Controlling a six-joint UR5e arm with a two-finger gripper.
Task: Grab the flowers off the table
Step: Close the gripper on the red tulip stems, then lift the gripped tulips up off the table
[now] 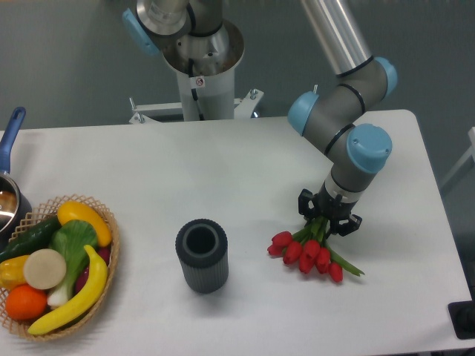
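Robotics lab: pedestal-mounted industrial arm (pixel 349 81), bare white worktop (pixel 223 170), plain grey wall (pixel 67 59), staged basket (pixel 111 259) of fake produce.

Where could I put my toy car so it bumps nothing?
Bare table lies behind the cup and between cup and basket. It is crowded by the flowers, where the gripper grips them.

Evenly lit from overhead, bright and diffuse, with no hard glare on the white surface (pixel 245 170). Only soft, short shadows beneath the dark ribbed cup (pixel 201 255) and the flowers (pixel 308 252). Slightly soft, low-resolution focus throughout; grey backdrop dimmer; mild highlights along the metallic arm (pixel 338 33).
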